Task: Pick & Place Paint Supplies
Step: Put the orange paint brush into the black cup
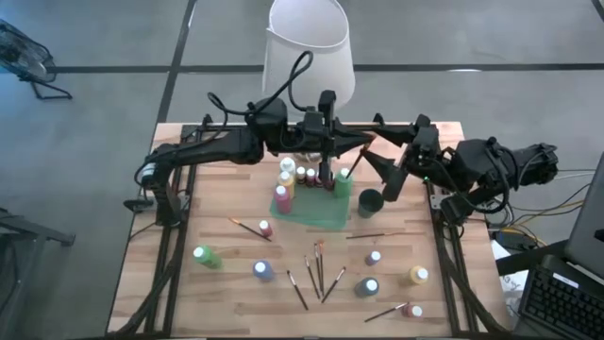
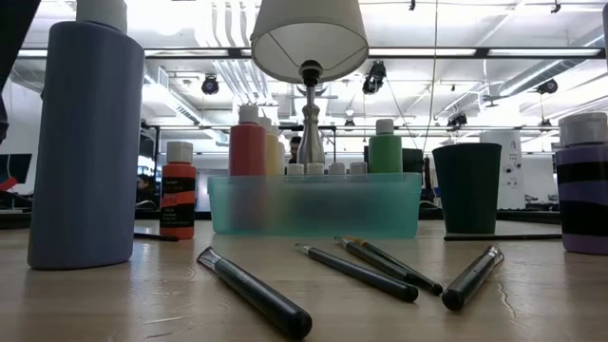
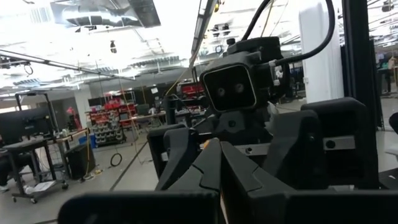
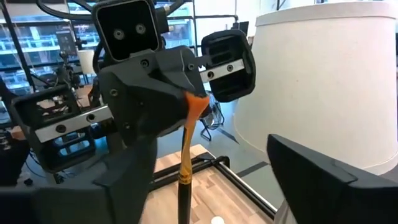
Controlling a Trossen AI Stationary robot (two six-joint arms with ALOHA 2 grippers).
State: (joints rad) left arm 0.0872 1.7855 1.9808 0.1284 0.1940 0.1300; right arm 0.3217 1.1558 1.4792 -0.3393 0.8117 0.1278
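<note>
Dark-handled paintbrushes [image 2: 356,271] lie loose at the front of the wooden counter [image 1: 236,307], with a tall lavender white-capped paint bottle [image 2: 84,142] standing beside them. These, and the other small bottles scattered about, look to be supplies not yet collected.

Behind them sits a translucent teal plastic tray [image 2: 313,207]. It already holds a salmon-red bottle [image 2: 247,147], a green bottle [image 2: 385,147] and several smaller ones, so it is probably the collecting place for bottles. A dark green cup [image 2: 467,188] just beside the tray would suit brushes. The white-shaded lamp [image 2: 309,38] stands behind the tray.

Both arms meet above the tray, facing each other. The left gripper [image 4: 193,102] has its jaws pressed together on the orange end of a thin black-handled paintbrush [image 4: 185,177], so that the handle hangs free below. That hold leaves the handle open to a second grasp, which suggests a hand-over.

The right gripper [image 4: 217,186] has its jaws apart, one on either side of the handle and touching neither side. The brush sits between them, nearer one jaw than the other. Closing on it seems the step in hand.
</note>
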